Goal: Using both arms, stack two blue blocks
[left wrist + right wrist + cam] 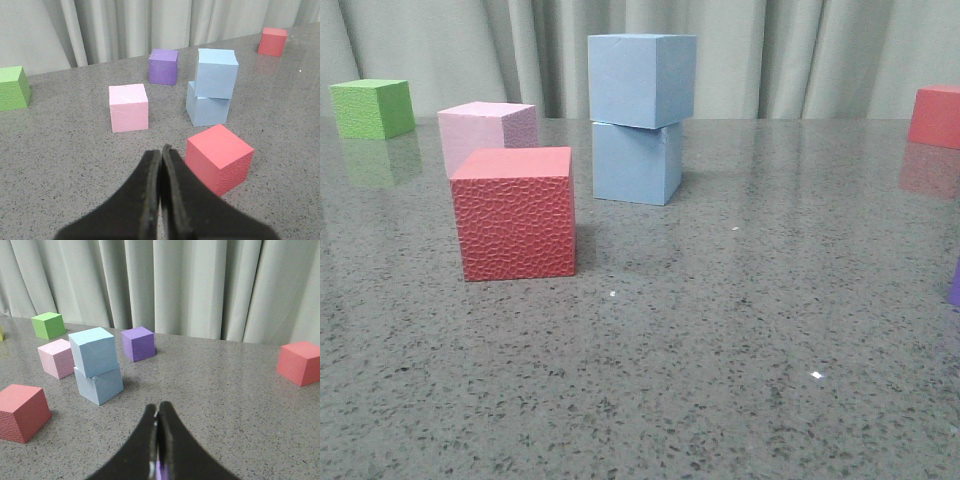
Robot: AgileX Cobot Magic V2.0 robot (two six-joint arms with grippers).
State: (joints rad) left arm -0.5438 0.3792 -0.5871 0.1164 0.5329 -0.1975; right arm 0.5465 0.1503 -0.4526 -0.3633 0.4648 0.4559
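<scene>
Going left to right across the counter (pixel 740 330): a green block (pixel 372 108) sits near the far left edge, then a pale pink block (pixel 485 130) with a red block (pixel 514 212) just in front of it, then the two blue blocks, one stacked on the other, toward the far middle. The upper blue block (pixel 640 79) rests on the lower blue block (pixel 636 163) but is twisted and shifted a little, so one of its edges overhangs. Another red block (pixel 935 116) stands at the far right edge, and a sliver of a purple block (pixel 955 284) shows at the right edge.

The stack looks done, and the risk now is toppling. The overhang leaves less bearing surface, so a bump to the counter or an arm sweeping past could tip the upper block off. The red block close by also narrows any approach from the near left.

Both end effectors are pulled back, well apart from the stack. The left end effector (pixel 161 152) has its fingers pressed together on nothing; the right end effector (pixel 158 411) is likewise closed and empty.

The blue blocks are matte, smooth-faced cubes with crisp edges, probably light foam. The near red block has a pebbled, dimpled skin. The counter is speckled grey stone, polished enough to throw faint reflections, so a block could slide on it if nudged. Pale pleated curtains (pixel 770 50) hang behind.
</scene>
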